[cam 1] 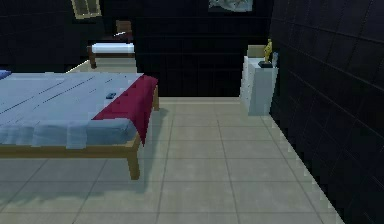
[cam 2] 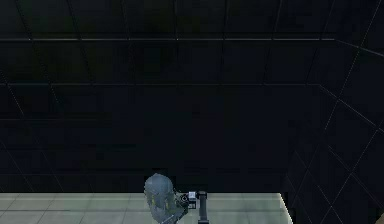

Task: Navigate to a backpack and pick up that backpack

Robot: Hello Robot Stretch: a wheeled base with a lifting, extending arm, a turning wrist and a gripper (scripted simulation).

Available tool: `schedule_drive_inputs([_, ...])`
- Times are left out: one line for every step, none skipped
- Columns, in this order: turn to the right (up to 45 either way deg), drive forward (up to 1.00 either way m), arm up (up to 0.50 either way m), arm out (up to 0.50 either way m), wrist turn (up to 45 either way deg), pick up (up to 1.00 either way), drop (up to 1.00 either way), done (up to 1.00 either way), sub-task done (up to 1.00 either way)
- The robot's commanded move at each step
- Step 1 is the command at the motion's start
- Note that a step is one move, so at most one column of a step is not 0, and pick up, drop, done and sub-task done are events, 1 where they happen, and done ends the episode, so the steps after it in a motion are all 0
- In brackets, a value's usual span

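Rounded grey-blue backpack (cam 2: 160, 196), arm side view's bottom middle, before dark wall (cam 2: 190, 100)

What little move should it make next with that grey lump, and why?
Probably lift the arm slightly: the pincer sits at the grey rounded backpack, low by the floor. Whether it holds it, I cannot tell.

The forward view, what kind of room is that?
Probably a bedroom: there is a big bed with a blue cover, a red blanket across it, and a small white cabinet by the wall.
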Motion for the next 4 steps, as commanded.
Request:
schedule_drive_inputs([0.0, 0.0, 0.0, 0.0, 45.0, 0.0, 0.0, 0.0, 0.0])
schedule_drive_inputs([0.0, 0.0, 0.0, 0.0, 42.0, 0.0, 0.0, 0.0, 0.0])
schedule_drive_inputs([0.0, 0.0, -0.3, 0.0, 0.0, 0.0, 0.0, 0.0, 0.0])
schedule_drive_inputs([0.0, 0.0, 0.0, 0.0, 0.0, 1.0, 0.0, 0.0, 0.0])
